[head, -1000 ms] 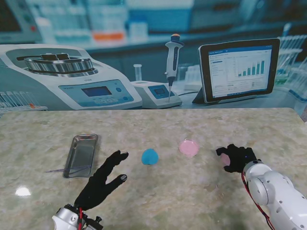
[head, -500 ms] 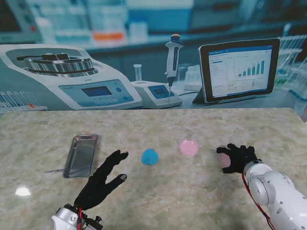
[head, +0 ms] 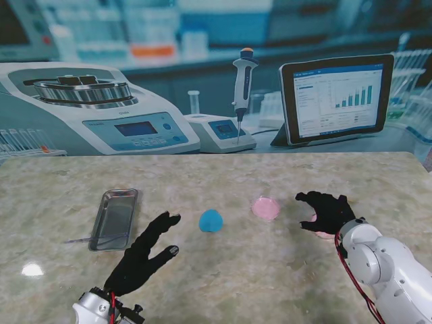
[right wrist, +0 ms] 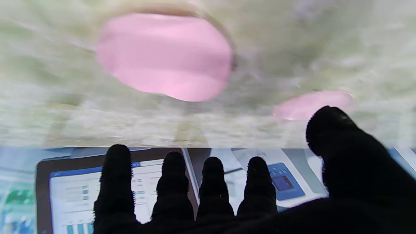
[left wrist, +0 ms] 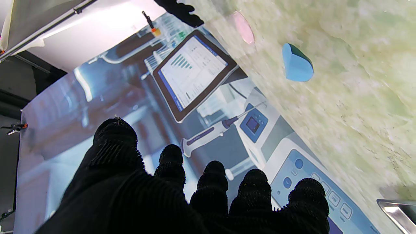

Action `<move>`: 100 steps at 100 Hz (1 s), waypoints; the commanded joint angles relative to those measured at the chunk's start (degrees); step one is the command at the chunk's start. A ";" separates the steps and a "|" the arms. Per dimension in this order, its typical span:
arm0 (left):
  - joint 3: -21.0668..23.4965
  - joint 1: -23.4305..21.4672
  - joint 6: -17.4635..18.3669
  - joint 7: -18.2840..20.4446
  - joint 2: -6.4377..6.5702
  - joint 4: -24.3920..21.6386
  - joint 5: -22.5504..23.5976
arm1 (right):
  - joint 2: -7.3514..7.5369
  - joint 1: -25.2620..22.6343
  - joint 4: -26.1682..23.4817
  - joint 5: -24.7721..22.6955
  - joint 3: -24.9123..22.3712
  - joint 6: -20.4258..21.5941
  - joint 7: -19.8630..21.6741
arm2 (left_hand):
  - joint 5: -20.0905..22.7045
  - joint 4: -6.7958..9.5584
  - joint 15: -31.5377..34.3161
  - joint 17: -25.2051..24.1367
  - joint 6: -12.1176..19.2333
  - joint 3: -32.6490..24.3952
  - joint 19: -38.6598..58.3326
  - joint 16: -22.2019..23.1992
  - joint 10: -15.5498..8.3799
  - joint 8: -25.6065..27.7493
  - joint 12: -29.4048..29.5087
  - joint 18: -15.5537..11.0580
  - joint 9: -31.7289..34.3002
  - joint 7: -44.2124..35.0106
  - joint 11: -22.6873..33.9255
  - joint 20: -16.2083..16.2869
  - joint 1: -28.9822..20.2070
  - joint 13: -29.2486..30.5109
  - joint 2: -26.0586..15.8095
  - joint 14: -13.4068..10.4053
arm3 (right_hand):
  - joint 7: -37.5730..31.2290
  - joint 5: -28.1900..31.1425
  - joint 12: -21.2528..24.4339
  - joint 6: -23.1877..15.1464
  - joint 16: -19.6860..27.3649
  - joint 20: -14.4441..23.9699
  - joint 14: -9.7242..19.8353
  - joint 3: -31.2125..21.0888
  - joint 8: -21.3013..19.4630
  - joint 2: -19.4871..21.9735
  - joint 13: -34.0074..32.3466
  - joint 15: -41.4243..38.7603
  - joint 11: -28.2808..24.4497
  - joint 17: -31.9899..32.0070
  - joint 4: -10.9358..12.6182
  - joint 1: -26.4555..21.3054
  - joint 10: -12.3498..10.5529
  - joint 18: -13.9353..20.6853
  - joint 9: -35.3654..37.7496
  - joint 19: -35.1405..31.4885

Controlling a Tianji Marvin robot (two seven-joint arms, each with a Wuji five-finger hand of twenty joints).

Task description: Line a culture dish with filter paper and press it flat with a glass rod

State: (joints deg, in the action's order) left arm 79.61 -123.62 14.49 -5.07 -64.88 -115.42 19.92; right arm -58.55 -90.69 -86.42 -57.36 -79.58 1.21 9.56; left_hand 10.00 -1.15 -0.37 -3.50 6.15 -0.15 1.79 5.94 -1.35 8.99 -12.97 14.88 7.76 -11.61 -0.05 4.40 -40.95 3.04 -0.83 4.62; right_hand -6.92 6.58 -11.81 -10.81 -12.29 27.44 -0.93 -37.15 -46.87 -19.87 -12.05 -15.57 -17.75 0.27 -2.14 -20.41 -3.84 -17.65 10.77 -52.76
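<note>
A pink round disc (head: pixel 265 208) lies flat at mid-table; it also shows as the pink disc (left wrist: pixel 243 27) and, small, as the pink disc (right wrist: pixel 312 104). A second pink round piece (right wrist: pixel 165 55) with a faint clear rim lies right under my right hand (head: pixel 326 210); only its edge (head: pixel 325 233) peeks out in the stand view. That hand hovers open, fingers spread, holding nothing. My left hand (head: pixel 145 253) rests open near the front left, apart from everything. A thin glass rod (head: pixel 91 238) lies across the near end of the metal tray (head: pixel 115 217).
A blue rounded object (head: pixel 211 220) sits between my hands, left of the pink disc, also seen as the blue object (left wrist: pixel 297 63). The tray's corner (left wrist: pixel 396 208) shows in the left wrist view. The lab scene behind the table's far edge is a printed backdrop.
My right hand has shifted a little farther from me and leftward, and its fingers have spread out over the pink piece. The left hand has not moved.
</note>
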 commanded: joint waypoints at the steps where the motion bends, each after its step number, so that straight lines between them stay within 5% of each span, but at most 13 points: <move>1: -0.01 -0.46 -0.13 0.35 0.13 -0.30 0.19 | -0.71 0.64 -1.34 0.41 1.17 1.13 0.05 | -0.75 0.82 -0.48 -0.12 2.06 0.90 -2.55 0.42 -0.25 0.05 -1.28 -1.66 -1.10 -0.75 0.36 0.83 -0.58 -1.62 -1.53 -1.67 | 1.40 -0.41 0.51 1.04 0.98 -1.05 1.62 -0.83 1.02 2.28 -0.24 1.95 -0.41 1.16 0.98 -2.01 -0.83 0.96 0.14 1.43; 47: 0.09 -0.57 -0.52 0.68 0.21 -0.57 0.53 | -1.78 8.17 -0.51 7.94 12.39 2.24 -2.09 | -0.66 0.82 -0.48 -0.12 1.87 0.90 -2.56 0.43 -0.18 0.09 -1.28 -1.66 -1.11 -0.82 0.35 0.78 -0.58 -1.63 -1.49 -1.65 | -1.74 -0.59 -1.13 0.53 -0.49 0.98 -0.19 -0.49 1.94 5.84 -1.44 0.32 -4.43 0.85 2.45 -3.46 -0.10 0.52 0.24 0.52; 100: 0.41 -0.01 -0.82 1.44 0.44 -0.73 1.80 | -4.32 18.79 6.61 18.10 27.93 -2.70 -5.46 | -0.63 0.82 -0.45 -0.12 1.89 0.88 -2.54 0.47 -0.24 0.14 -1.27 -1.65 -1.11 -0.88 0.35 0.79 -0.52 -1.58 -1.61 -1.81 | -7.11 -0.59 -1.54 1.18 -2.49 2.17 -1.83 0.17 3.11 5.89 -2.00 -1.43 -5.85 1.00 2.49 -3.02 0.18 0.29 0.13 0.26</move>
State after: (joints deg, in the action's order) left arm 79.90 -123.46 13.73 -3.95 -64.60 -115.73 21.62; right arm -61.72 -72.15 -80.25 -40.24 -52.51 -1.01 4.08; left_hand 10.00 -1.15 -0.37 -3.50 6.15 -0.15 1.79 5.94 -1.35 8.99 -12.97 14.88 7.76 -11.61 -0.05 4.40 -40.95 3.04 -0.83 4.62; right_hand -12.69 6.60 -12.86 -10.53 -13.94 28.15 -2.17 -37.15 -44.66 -15.07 -12.97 -15.66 -22.96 0.35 -0.62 -23.76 -3.84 -17.00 11.23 -52.17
